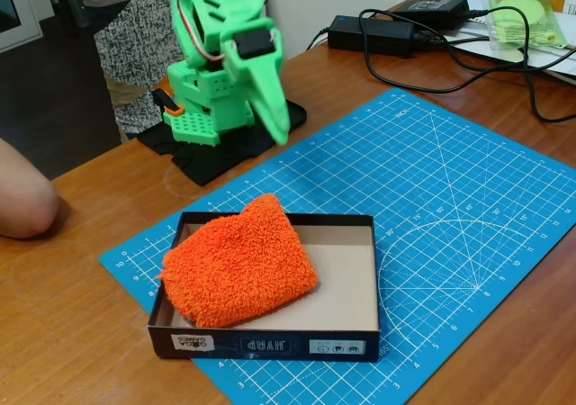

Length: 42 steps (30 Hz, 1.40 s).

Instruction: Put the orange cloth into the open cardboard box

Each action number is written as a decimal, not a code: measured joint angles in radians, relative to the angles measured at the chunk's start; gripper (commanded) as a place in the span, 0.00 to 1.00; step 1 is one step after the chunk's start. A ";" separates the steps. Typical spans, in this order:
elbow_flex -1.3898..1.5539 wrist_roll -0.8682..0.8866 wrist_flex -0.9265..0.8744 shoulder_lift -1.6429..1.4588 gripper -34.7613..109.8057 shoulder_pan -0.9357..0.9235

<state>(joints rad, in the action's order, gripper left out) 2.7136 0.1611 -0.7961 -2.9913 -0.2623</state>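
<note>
The orange cloth (239,263), a fluffy folded terry pad, lies inside the open cardboard box (355,274), filling its left half and bulging over the left wall. The box is black outside with white print on its front wall and beige inside, and it sits on the blue cutting mat. My green gripper (274,117) hangs above the mat behind the box, pointing down, well apart from the cloth. Its fingers are slightly apart with nothing between them.
The blue cutting mat (450,198) covers the table's middle and right. Black power bricks (371,33) and cables lie at the back, with a pale green bagged item (525,18) at the far right. A person's arm (22,193) rests at the left edge; another person stands behind.
</note>
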 measured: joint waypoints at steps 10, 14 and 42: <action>0.281 -0.069 -0.175 -0.354 0.24 0.074; 0.364 -0.098 -0.216 -0.364 0.24 0.069; 0.379 -0.083 -0.265 -0.370 0.24 0.051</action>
<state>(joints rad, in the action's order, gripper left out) 3.0925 0.0782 -1.0615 -3.3610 -0.2117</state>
